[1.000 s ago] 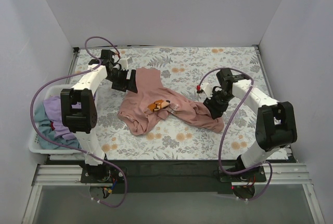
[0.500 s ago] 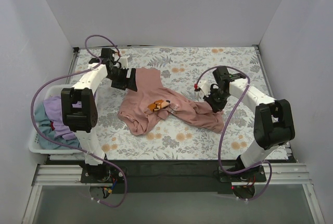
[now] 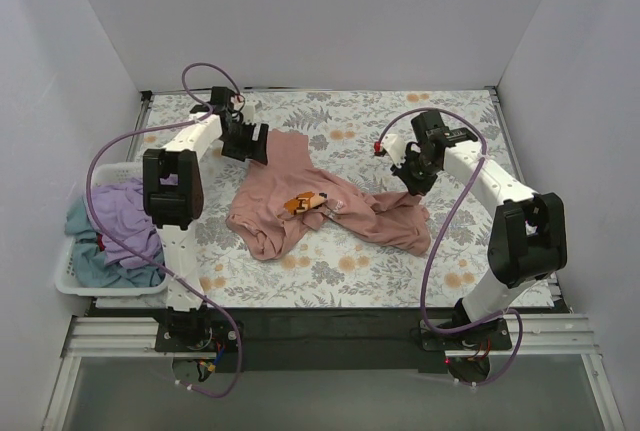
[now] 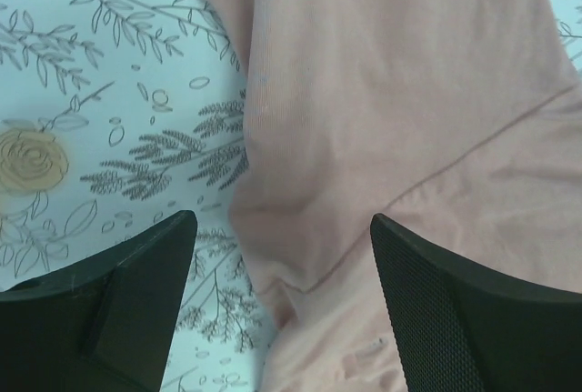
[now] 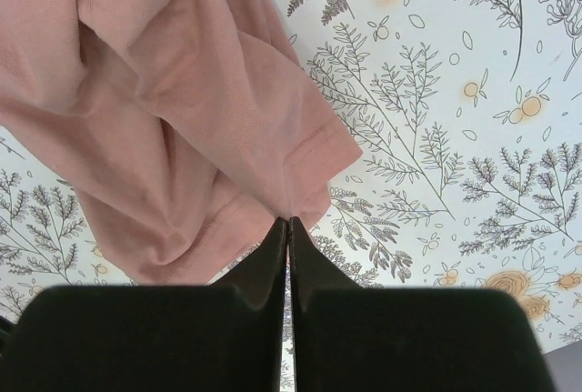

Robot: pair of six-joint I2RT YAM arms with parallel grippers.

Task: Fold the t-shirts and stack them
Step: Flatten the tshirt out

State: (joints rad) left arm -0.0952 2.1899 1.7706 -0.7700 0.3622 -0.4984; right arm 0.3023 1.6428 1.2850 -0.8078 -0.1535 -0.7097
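Looking down on the flowered counter [image 3: 470,131], I see the salmon-pink t-shirt [image 3: 285,166] lying crumpled across its middle. The white basket [image 3: 68,284] at the left edge holds the lavender t-shirt [image 3: 125,221] and the teal t-shirt [image 3: 85,263]. My left end effector [image 4: 282,228] hovers spread over the pink shirt's far-left edge. My right end effector [image 5: 288,225] is pressed together, pinching a fold near the hem at its right end. A small orange-brown print is on the pink cloth.

The right hand [image 3: 411,179] closed on the pink t-shirt [image 3: 290,176]; the left hand [image 3: 256,144] reached farther.
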